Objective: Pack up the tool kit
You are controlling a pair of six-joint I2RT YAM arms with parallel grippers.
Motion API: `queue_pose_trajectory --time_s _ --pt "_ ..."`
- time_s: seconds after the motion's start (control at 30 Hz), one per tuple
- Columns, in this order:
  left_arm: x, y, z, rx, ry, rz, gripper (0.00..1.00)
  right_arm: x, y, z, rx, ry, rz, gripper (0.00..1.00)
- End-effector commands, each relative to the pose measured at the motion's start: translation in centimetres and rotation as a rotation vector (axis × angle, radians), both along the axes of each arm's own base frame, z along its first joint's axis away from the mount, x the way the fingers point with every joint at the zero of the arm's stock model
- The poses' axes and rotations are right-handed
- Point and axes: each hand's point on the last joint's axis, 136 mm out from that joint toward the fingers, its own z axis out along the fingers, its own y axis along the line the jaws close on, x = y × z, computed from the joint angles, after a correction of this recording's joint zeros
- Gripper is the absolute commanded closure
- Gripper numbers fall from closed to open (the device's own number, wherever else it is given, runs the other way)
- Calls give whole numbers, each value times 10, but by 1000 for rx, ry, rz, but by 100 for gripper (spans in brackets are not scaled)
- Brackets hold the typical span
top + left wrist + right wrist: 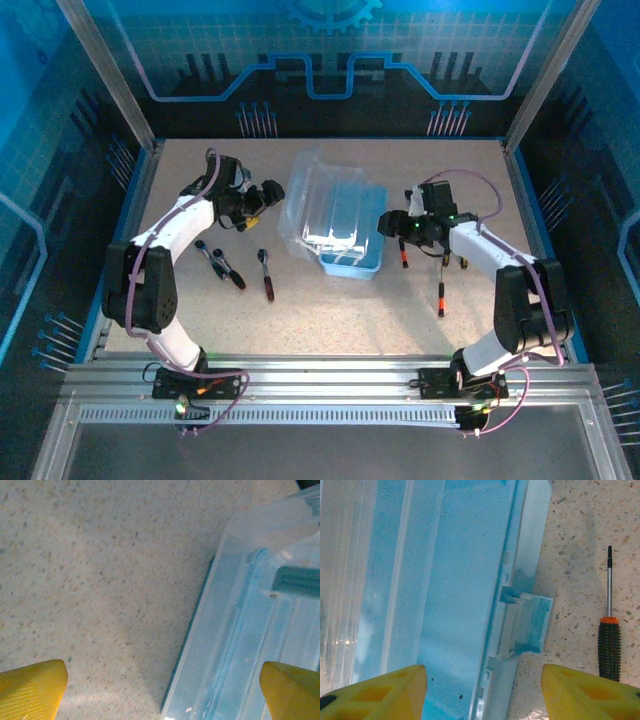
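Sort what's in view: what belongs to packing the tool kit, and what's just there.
For the job:
- open case
- ratchets
- screwdriver by the case
- screwdriver nearer the front

Just there:
- table
- metal frame
- blue backdrop

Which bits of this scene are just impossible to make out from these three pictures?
- Top view: whether the tool kit holds anything; its clear lid glares and covers part.
- Right wrist view: the screwdriver handle's end, hidden behind a yellow fingertip.
- Left wrist view: a dark teal shape through clear plastic, blurred, cut by the right edge.
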Motion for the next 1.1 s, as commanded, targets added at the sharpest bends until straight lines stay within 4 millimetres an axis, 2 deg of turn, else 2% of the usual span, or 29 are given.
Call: queue_pose_trajectory --time_s 0.0,0.13,0.23,0.37,0.47,0.7,0.87,1.07 --pt "-11 5 9 3 -12 12 1 1 7 -10 -6 6 15 38" --pt "-15 8 11 5 3 30 1 3 7 -23 -25 29 12 40" --pt "-19 15 8 44 12 54 1 7 9 -26 -29 35 19 41" --pt "-18 15 2 45 33 51 1 12 8 -29 -48 42 15 45" --pt "-19 24 -3 82 23 95 1 15 9 -31 -45 32 7 46" --pt "-18 28 -16 84 30 114 1 21 15 -38 -42 41 5 56" --pt "-11 32 -25 84 42 119 1 28 16 -38 -58 35 -4 62" --pt "3 33 -28 84 63 133 1 35 16 -31 -62 7 -6 64"
